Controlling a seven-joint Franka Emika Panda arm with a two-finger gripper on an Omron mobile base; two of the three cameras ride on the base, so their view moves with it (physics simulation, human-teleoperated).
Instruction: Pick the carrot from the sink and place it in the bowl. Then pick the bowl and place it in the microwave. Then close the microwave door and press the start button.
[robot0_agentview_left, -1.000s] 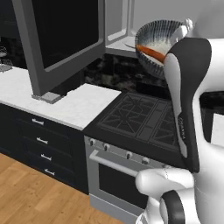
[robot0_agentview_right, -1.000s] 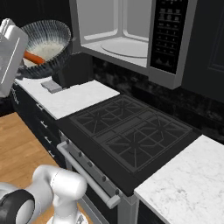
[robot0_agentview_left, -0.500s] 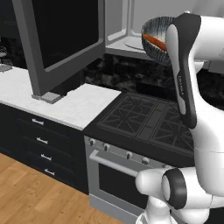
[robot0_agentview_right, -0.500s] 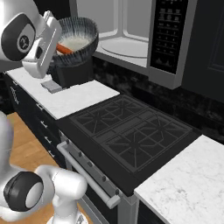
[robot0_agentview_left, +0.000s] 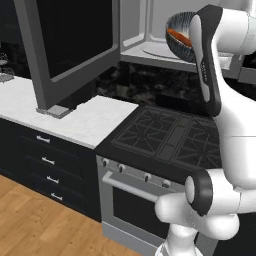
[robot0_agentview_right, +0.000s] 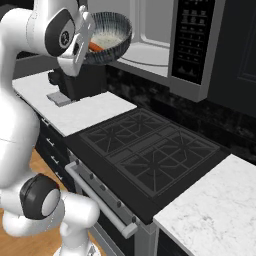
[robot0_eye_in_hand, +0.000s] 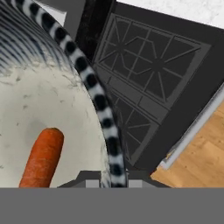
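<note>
The deep blue-grey mottled bowl (robot0_agentview_right: 106, 37), small orange carrot (robot0_eye_in_hand: 42, 158) inside, was pinched by its rim in the gripper (robot0_eye_in_hand: 110, 183), held tilted at the open microwave (robot0_agentview_right: 165, 45) for insertion.

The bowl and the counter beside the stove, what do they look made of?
The bowl looks like glazed ceramic, judging by its speckled pale inside and mottled dark outside. The counter looks like polished white marble or similar stone, going by its faint grey veining. It's rendered, so neither is certain.
</note>
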